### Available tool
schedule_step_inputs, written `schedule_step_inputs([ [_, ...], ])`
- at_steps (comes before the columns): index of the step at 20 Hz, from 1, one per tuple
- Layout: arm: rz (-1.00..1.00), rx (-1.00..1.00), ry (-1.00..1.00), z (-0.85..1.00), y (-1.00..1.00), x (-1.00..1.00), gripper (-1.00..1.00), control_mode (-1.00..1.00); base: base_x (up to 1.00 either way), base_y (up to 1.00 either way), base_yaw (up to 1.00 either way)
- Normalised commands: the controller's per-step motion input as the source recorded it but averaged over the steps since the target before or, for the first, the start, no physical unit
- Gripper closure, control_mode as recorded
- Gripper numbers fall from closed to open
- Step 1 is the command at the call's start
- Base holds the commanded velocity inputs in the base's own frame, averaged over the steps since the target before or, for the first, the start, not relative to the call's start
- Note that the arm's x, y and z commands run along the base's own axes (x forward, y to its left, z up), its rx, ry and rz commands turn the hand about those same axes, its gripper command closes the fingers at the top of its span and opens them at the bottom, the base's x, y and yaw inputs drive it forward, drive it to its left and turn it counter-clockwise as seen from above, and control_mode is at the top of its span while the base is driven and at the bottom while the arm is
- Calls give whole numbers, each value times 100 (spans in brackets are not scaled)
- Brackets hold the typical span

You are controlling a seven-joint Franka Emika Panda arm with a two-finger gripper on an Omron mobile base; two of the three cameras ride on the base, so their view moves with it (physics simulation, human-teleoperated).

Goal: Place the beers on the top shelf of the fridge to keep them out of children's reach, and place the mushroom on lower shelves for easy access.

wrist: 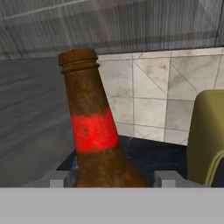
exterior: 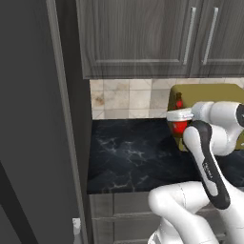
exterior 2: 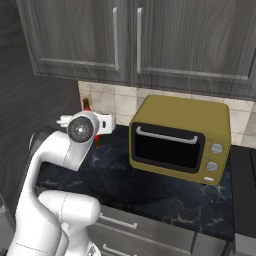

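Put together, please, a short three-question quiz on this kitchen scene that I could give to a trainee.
1. True or false: the brown bottle stands between the gripper fingers.
2. What sits on the counter to the right of the bottle? A) a kettle B) a yellow oven C) a pan
3. What colour is the band on the bottle's neck?

Key:
1. True; a finger shows on each side of the bottle's body in the hand view, though contact cannot be told.
2. B.
3. Red.

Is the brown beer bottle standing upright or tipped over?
Upright: the brown bottle has its neck pointing up, base down near the counter.
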Motion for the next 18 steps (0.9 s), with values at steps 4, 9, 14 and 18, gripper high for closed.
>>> schedule_step_inputs([
  [4, 7, 0, 0, 77, -20, -90, 100, -100, 0, 0, 0],
  [9, 4, 0, -1, 59, -1, -82, 100, -100, 0, 0, 0],
  [14, 1, 0, -2, 53, 0, -56, 100, -100, 0, 0, 0],
  [18, 1, -2, -1, 35, 1, -51, 100, -100, 0, 0, 0],
])
